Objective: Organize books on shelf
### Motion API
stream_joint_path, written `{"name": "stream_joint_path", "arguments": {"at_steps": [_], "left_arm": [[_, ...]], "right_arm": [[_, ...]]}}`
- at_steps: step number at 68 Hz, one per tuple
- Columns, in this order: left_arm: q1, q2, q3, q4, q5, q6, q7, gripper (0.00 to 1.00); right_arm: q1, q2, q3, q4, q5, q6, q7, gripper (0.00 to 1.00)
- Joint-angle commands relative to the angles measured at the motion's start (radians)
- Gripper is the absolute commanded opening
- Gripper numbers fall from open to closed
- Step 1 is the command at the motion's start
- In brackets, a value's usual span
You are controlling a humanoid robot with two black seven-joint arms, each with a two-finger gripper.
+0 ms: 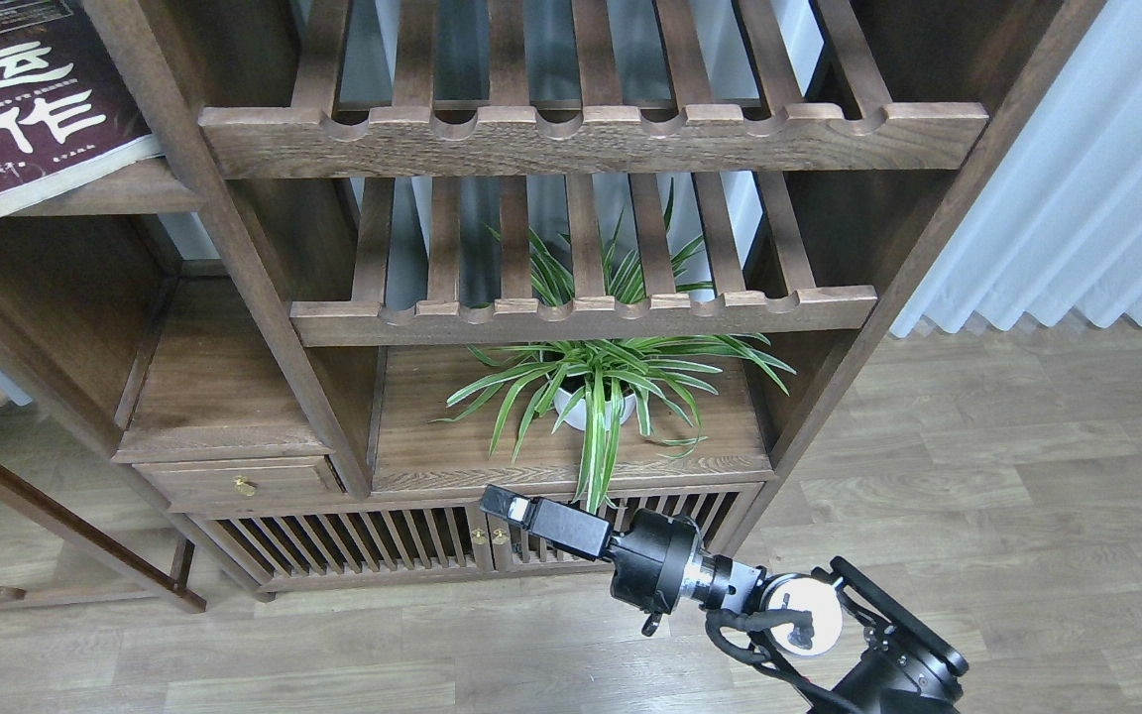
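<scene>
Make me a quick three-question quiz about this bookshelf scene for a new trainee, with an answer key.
1. True or false: the maroon book lies flat on the shelf at upper left.
2. Where is the potted plant? A) on the floor B) on the solid board under the lower slatted rack C) on the top slatted rack
3. Fill in: the only arm in view is the robot's ____ arm, its right gripper low, in front of the slatted cabinet doors.

Key: 1 true; 2 B; 3 right.
</scene>
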Motion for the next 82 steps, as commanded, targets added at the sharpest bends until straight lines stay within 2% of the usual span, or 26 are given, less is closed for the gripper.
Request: {"name": "stream_joint_path", "arguments": {"at_steps": [1, 36, 69, 82], "left_arm": [[-0.025, -0.026, 0.005, 0.009, 0.012, 0.0, -0.001, 0.0], [-0.031, -0.022, 0.028, -0.054, 0.035, 0.0, -0.001, 0.0], [-0.08, -0.037, 0.026, 0.038, 0.055, 0.0, -0.001, 0.0], [-0.095, -0.077, 0.026, 0.118, 0.055, 0.0, -0.001, 0.01]], "right_arm": [[-0.006, 0.0, -0.001, 0.001, -0.001, 0.0, 0.0, 0.99], [-0.019, 0.0, -0.001, 0.012, -0.004, 0.0, 0.0, 0.99], [-0.021, 0.0, -0.001, 0.012, -0.004, 0.0, 0.0, 0.99], [-0.023, 0.0, -0.001, 0.014, -0.004, 0.0, 0.0, 0.99]]}}
